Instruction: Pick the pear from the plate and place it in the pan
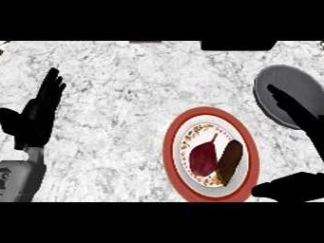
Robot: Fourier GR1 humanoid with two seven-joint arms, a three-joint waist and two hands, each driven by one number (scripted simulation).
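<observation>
Lying on the plate [176, 156] is the pear [205, 156], dark red with a thin stalk that points up and to the right. Just beside it, on its right and touching it, lies a long dark brown thing [229, 161] which I cannot name. The plate has a red rim and a white middle with a ring of small flowers, and it stands on the grey marbled counter [122, 85], near the lower edge.

The pan [304, 85], grey and round, stands further back on the right, apart from the plate. The right hand [301, 116] comes in from the lower right with its fingers stretched straight; they reach over the front left part of the pan. Its thumb [290, 187] sticks out to the left, close to the plate's lower right rim. This hand holds nothing, and the pear is not touched.

The left hand [34, 116] shows at the left side, well apart from the plate, open, fingers straight and pointing up, resting above its grey forearm [14, 178].
</observation>
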